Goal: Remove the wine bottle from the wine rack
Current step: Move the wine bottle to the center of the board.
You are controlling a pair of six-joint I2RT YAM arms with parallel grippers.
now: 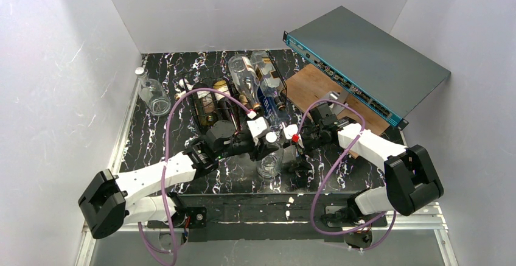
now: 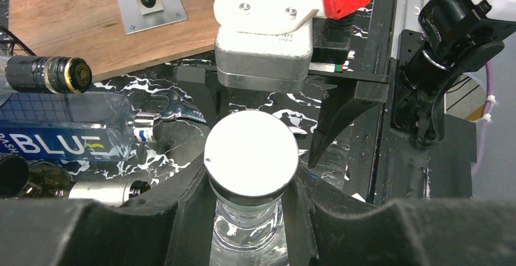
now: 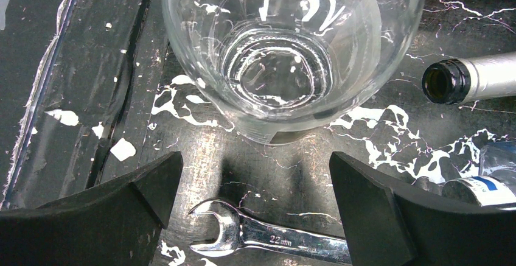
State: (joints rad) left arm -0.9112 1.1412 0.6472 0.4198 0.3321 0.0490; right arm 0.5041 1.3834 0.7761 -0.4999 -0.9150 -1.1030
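We see the left claw (image 2: 251, 214) clenched on the bottle (image 2: 251, 156) neck, near the rack (image 1: 196, 103); our right claw (image 3: 255, 171) hangs released.

Left arm (image 1: 176, 168) jaws clamped, right arm (image 1: 371, 144) jaws spread wide

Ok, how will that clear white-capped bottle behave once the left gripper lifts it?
The clear bottle looks like empty glass, so probably light but breakable if knocked. The left gripper clamps only its neck under the white cap, so smooth glass might slip or swing. Its round body would likely roll if laid down.
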